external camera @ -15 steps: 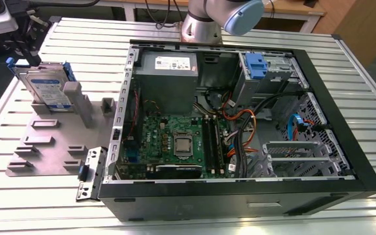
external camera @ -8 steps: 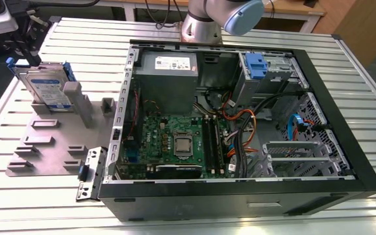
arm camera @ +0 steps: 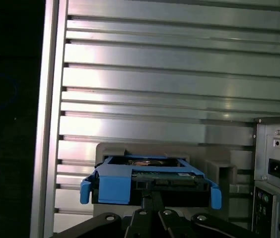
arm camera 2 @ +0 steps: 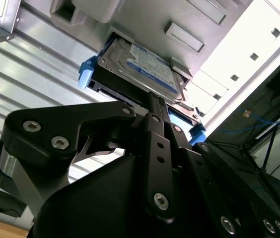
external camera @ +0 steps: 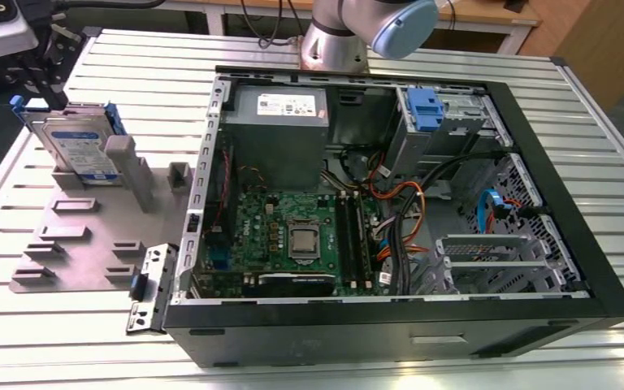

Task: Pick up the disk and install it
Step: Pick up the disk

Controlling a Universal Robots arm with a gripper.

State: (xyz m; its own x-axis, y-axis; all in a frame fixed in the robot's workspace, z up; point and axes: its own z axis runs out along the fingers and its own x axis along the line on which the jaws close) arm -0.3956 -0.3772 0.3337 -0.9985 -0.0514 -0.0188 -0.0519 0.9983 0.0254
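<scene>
On the exterior view's left, outside the computer case [external camera: 399, 313], the disk [external camera: 79, 150] stands on its edge in the grey holder [external camera: 74, 236], long axis nearly upright. My gripper [external camera: 49, 97] is right at its upper edge; if it clamps, I cannot tell.

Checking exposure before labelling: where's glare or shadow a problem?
First wrist view: glare streaks on the slatted table. Second wrist view: the fixture plate washes out white beside the disk. Exterior view: even light, computer case interior shaded.
</scene>
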